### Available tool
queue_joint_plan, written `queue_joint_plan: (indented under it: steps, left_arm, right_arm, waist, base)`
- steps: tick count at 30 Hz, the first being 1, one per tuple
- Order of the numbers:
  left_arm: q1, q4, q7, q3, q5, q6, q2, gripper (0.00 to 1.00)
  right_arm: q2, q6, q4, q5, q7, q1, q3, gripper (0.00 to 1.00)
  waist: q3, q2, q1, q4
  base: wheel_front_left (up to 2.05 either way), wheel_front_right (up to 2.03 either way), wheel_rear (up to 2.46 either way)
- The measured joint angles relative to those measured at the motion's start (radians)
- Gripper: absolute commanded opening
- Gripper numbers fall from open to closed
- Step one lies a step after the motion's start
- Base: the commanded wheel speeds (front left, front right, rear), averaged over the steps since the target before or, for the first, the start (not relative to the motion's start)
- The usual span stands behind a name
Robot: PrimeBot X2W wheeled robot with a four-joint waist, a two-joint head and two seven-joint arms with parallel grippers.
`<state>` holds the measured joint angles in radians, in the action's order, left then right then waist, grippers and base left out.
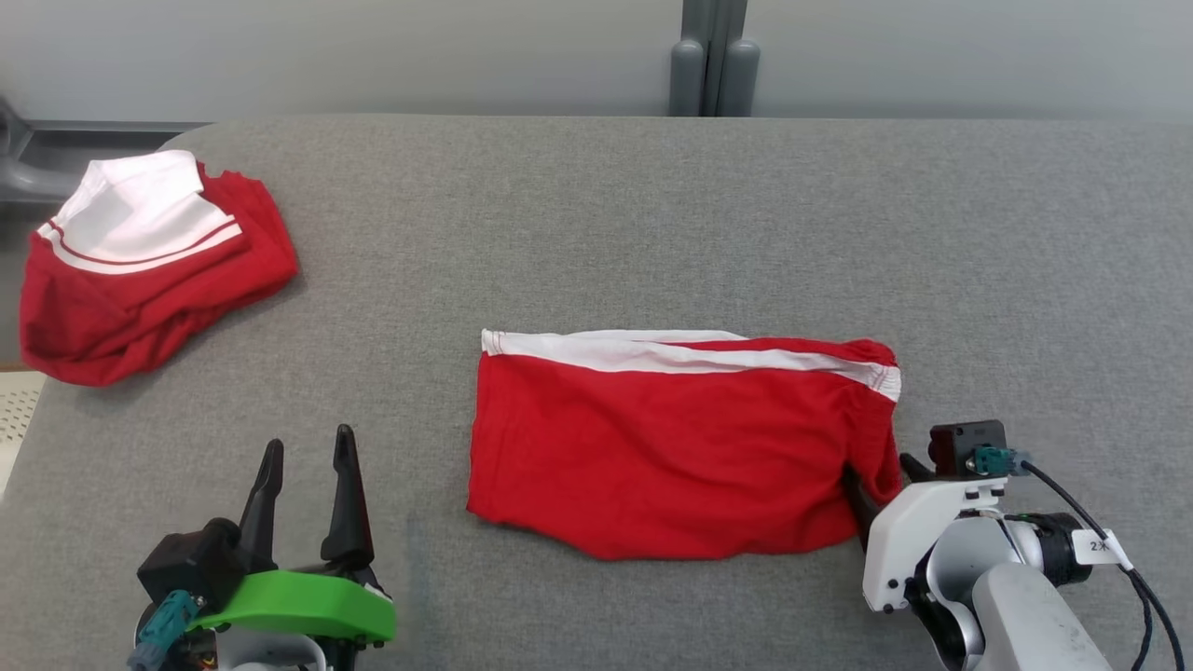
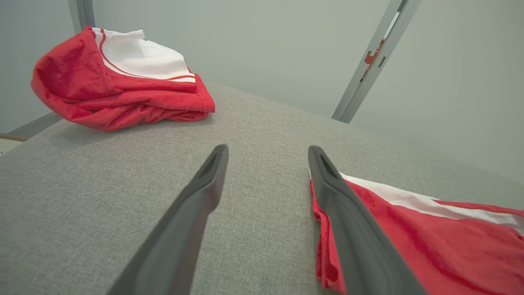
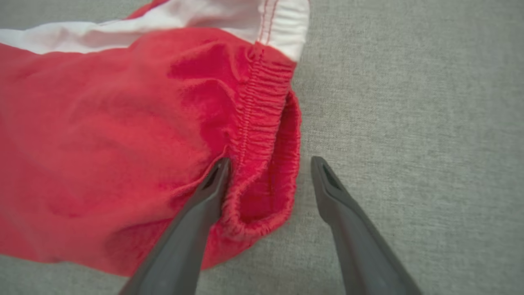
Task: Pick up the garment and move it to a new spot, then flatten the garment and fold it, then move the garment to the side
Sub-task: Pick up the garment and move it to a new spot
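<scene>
The garment (image 1: 671, 447), red shorts with a white stripe along the far edge, lies folded flat in the middle of the grey table (image 1: 652, 214). My right gripper (image 1: 881, 475) is at its right end, open. In the right wrist view the garment (image 3: 102, 143) has its gathered elastic waistband between the spread fingers of the right gripper (image 3: 270, 162), with the left finger touching the fabric. My left gripper (image 1: 309, 440) stands open at the lower left, apart from the cloth. In the left wrist view the left gripper (image 2: 268, 148) holds nothing, and the garment (image 2: 430, 237) lies just to its right.
A second red and white garment (image 1: 140, 270) lies bunched at the table's far left corner, also visible from the left wrist (image 2: 118, 86). A grey post (image 1: 713, 56) stands behind the table's far edge. Bare grey cloth surface surrounds the shorts.
</scene>
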<state>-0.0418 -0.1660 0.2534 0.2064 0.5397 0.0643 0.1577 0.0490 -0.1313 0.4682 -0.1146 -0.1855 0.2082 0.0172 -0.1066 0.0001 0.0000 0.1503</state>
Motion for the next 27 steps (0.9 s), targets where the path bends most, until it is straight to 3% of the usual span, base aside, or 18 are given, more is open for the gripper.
queue_joint_plan:
  steps: [2, 3, 4, 5, 6, 7, 16, 21, 27]
  left_arm:
    - [0.0, -0.002, 0.002, 0.0, 0.0, 0.0, -0.001, 1.0]
    - [0.0, -0.003, 0.003, 0.0, 0.0, -0.002, -0.002, 1.0]
    - [0.0, -0.004, 0.003, -0.001, 0.0, -0.002, -0.002, 1.0]
    - [0.0, -0.004, 0.003, -0.003, 0.0, -0.002, -0.002, 1.0]
    - [0.0, -0.005, 0.003, -0.005, 0.0, -0.002, -0.002, 1.0]
    - [0.0, -0.005, 0.003, -0.007, 0.0, -0.001, -0.002, 1.0]
    - [0.0, 0.002, 0.003, 0.012, -0.01, -0.002, -0.003, 1.0]
    - [0.002, 0.009, -0.005, 0.02, -0.013, -0.001, -0.003, 1.0]
    - [0.007, 0.013, -0.011, 0.032, -0.017, -0.001, -0.001, 1.0]
  right_arm:
    - [0.0, 0.0, 0.026, -0.009, -0.004, 0.009, 0.005, 1.0]
    - [0.0, 0.0, 0.036, -0.018, -0.003, 0.013, 0.01, 0.79]
    - [0.0, 0.0, 0.047, -0.03, -0.002, 0.02, 0.015, 0.37]
    - [0.001, 0.0, 0.053, -0.04, -0.002, 0.026, 0.021, 0.28]
    - [0.001, 0.0, 0.06, -0.047, 0.002, 0.03, 0.027, 0.05]
    - [0.001, 0.0, 0.067, -0.053, 0.003, 0.034, 0.033, 0.0]
    - [0.007, 0.0, 0.053, -0.082, 0.032, 0.06, 0.002, 0.0]
    - [0.059, 0.0, -0.016, -0.088, 0.013, 0.008, -0.067, 0.0]
    - [0.058, 0.0, -0.124, -0.187, -0.02, -0.04, -0.042, 0.0]
  waist:
    - [-0.002, 0.0, 0.0, 0.009]
    - [-0.002, 0.0, 0.0, 0.013]
    - [-0.003, 0.0, 0.0, 0.015]
    - [-0.003, 0.0, 0.0, 0.015]
    - [-0.003, 0.0, 0.0, 0.013]
    - [-0.002, 0.0, 0.0, 0.01]
    - [0.01, 0.0, 0.0, -0.038]
    - [0.016, 0.0, 0.0, -0.069]
    - [0.013, 0.0, 0.0, -0.095]
  base:
    - [0.0, 0.0, 0.0]
    - [0.0, 0.0, 0.0]
    - [0.0, 0.0, 0.0]
    - [0.0, 0.0, 0.0]
    - [0.0, 0.0, 0.0]
    - [0.0, 0.0, 0.0]
    - [0.0, 0.0, 0.0]
    - [0.0, 0.0, 0.0]
    - [0.0, 0.0, 0.0]
